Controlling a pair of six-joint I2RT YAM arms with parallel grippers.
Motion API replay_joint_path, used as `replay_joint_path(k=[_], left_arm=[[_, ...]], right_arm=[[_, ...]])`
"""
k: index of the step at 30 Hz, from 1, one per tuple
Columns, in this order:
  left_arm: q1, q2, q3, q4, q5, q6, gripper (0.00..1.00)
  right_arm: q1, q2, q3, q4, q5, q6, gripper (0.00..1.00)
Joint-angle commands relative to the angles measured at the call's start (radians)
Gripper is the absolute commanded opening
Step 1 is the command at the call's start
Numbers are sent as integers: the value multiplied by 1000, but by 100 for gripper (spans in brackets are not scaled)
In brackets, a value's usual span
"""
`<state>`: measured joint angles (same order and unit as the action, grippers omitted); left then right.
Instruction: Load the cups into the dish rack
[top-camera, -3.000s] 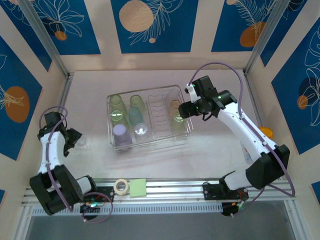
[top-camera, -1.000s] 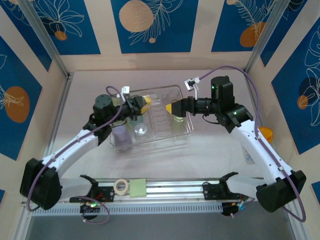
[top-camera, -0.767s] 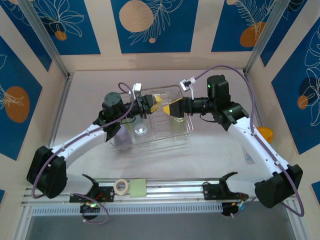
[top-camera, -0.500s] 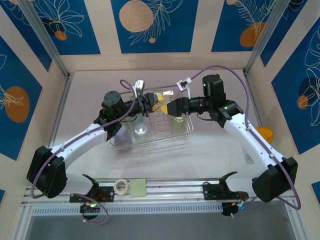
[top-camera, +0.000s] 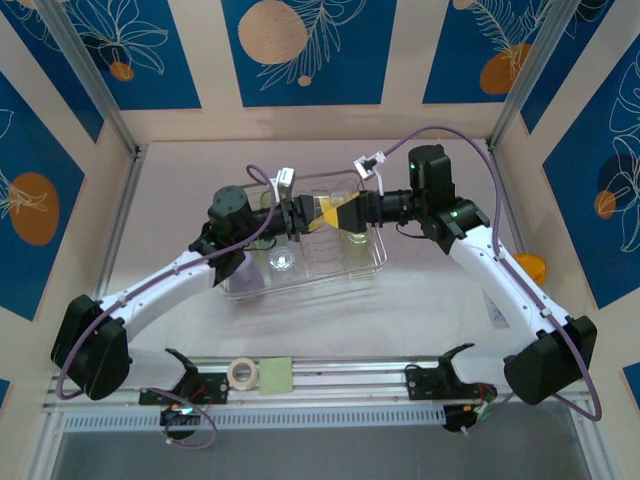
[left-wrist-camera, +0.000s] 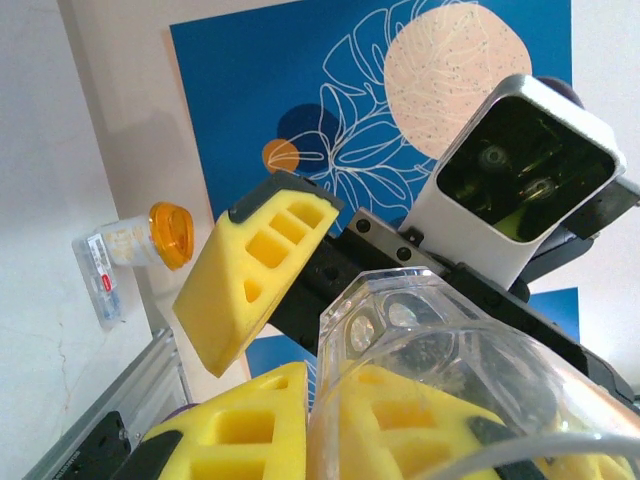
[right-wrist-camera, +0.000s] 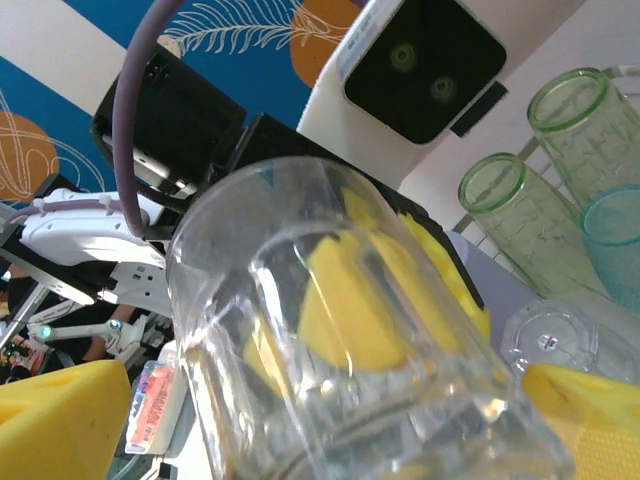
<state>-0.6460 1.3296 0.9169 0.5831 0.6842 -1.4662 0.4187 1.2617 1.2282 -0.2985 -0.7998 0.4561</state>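
Note:
Above the dish rack (top-camera: 300, 284) my two grippers meet nose to nose. My left gripper (top-camera: 316, 213) (left-wrist-camera: 325, 400) is shut on the wall of a clear cup (left-wrist-camera: 450, 370) (right-wrist-camera: 330, 350), one yellow finger inside it and one outside. My right gripper (top-camera: 340, 213) (right-wrist-camera: 325, 425) stands open, its fingers (right-wrist-camera: 60, 420) on either side of that cup without pressing it. In the rack stand two light green cups (right-wrist-camera: 520, 210), a teal cup (right-wrist-camera: 615, 240), an upturned clear cup (top-camera: 283, 262) and a green cup (top-camera: 355, 238). A lavender cup (top-camera: 245, 277) is partly hidden under my left arm.
An orange dome (top-camera: 533, 265) lies at the right wall beside a labelled bottle (left-wrist-camera: 105, 270). A white tape roll (top-camera: 241, 372) and a green pad (top-camera: 276, 375) sit on the front rail. Bare table surrounds the rack.
Both grippers have closed in on each other over the rack. The left one brought the clear cup rightward, and the right one's open fingers now straddle it.

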Motion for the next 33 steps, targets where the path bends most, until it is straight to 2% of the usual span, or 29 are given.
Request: replay_joint_path(k=[1,11,25,33], left_arm=[[-19,-1,5,35,9,18,0],[-18,-25,-3,-19,-23,46,0],[-18,-36,-15,-38,-31,49,0],[-19,-18,-16,-33,-45,39,0]], right_arm=[[2,3,26,2,-52,-29,100],[7,-9,31,-48,-55,-76,93],[-57,-36,-7,0,-77,-32,82],[-57,-33,-10,-1,-79,-34,76]])
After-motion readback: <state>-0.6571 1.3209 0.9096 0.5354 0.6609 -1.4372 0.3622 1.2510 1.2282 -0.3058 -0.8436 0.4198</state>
